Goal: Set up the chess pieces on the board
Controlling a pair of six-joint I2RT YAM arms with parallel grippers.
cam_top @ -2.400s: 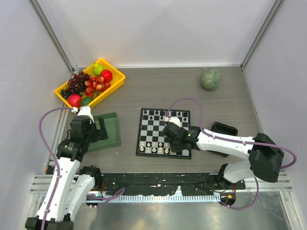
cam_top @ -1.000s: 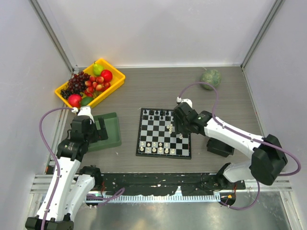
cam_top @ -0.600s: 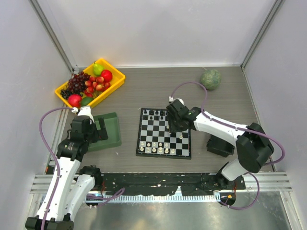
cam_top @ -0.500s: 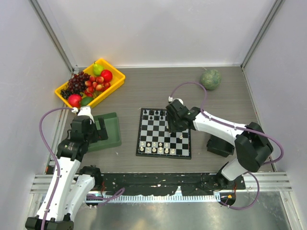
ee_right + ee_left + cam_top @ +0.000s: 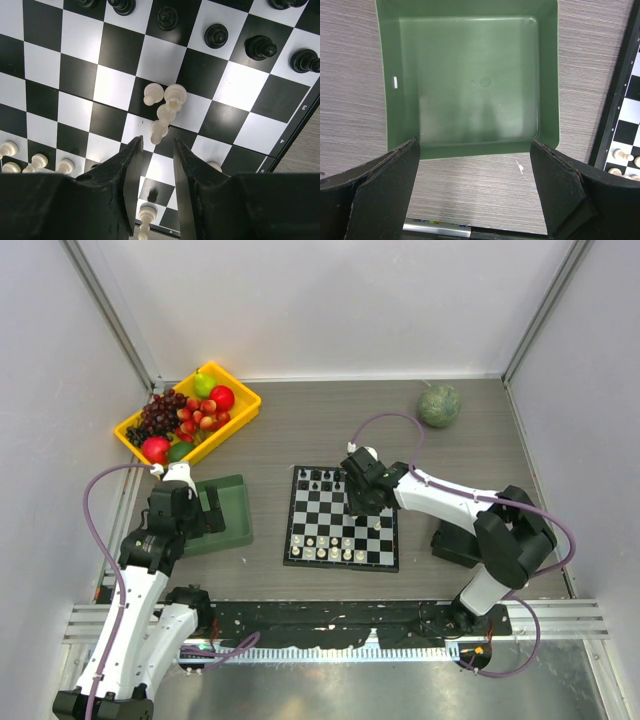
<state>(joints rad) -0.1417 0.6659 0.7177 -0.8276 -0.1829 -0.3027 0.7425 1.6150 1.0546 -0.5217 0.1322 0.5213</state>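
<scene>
The board (image 5: 310,525) lies mid-table. Black chess pieces (image 5: 322,478) line its far row and cream ones (image 5: 328,552) its near row. My right gripper (image 5: 358,504) hovers over the board's far right part. In the right wrist view it (image 5: 156,150) is part open and empty. A cream piece (image 5: 164,116) lies toppled just beyond the fingertips (image 5: 134,155), beside a cream pawn (image 5: 151,93). Black pieces (image 5: 216,35) stand beyond. My left gripper (image 5: 205,510) is open and empty at the near edge of the green tray (image 5: 547,75).
A yellow bin of fruit (image 5: 236,416) sits at the back left. A green round fruit (image 5: 439,405) lies at the back right. A black box (image 5: 458,542) stands right of the board. The board's edge (image 5: 621,112) shows right of the tray.
My right gripper has moved from the board's near right corner up towards its far right, then a little left. The left arm has not moved.
</scene>
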